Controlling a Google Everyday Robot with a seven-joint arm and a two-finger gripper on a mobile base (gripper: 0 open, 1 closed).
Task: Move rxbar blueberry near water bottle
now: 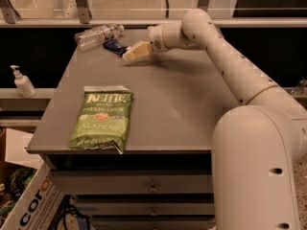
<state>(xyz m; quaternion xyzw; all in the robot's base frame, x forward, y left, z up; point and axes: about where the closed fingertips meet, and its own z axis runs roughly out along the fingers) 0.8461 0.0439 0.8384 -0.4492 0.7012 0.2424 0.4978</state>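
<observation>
The rxbar blueberry [115, 46], a small dark navy bar, lies flat at the table's far left, just right of and below the water bottle [97, 34]. The clear bottle lies on its side with its white cap pointing right. My gripper [130, 54] hangs low over the table just right of the bar, its fingertips right at the bar's end, with nothing seen in it. The arm reaches in from the right.
A large green jalapeño chip bag [101, 120] lies near the grey table's [182, 114] front left edge. A white pump dispenser [22, 82] stands on a shelf to the left. Cardboard boxes [24, 195] sit on the floor at lower left. A rail runs behind the table.
</observation>
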